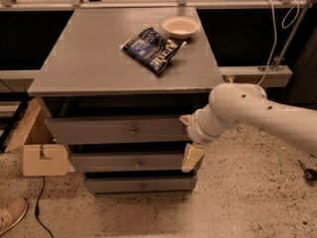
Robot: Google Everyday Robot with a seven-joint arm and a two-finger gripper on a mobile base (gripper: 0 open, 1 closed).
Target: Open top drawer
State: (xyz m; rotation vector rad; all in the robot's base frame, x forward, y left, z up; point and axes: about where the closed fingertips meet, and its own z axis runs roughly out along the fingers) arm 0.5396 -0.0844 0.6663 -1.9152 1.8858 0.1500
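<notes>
While downturned — gripper [192, 158] near top drawer [99, 131]

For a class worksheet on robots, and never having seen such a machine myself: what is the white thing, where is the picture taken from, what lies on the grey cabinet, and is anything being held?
The white thing is a robot's single arm, reaching in from the right. At its end hangs the gripper, the robot's two-finger hand. It points down in front of the right end of the drawers, level with the top drawer and well to the right of its round knob. There is only one picture, looking down at the cabinet's front from above; where the camera sits is not recorded. On the grey cabinet top lie a dark blue snack bag and, just behind it, a pale bowl. Nothing shows in the gripper. On the floor to the left are a cardboard box and a shoe.
</notes>
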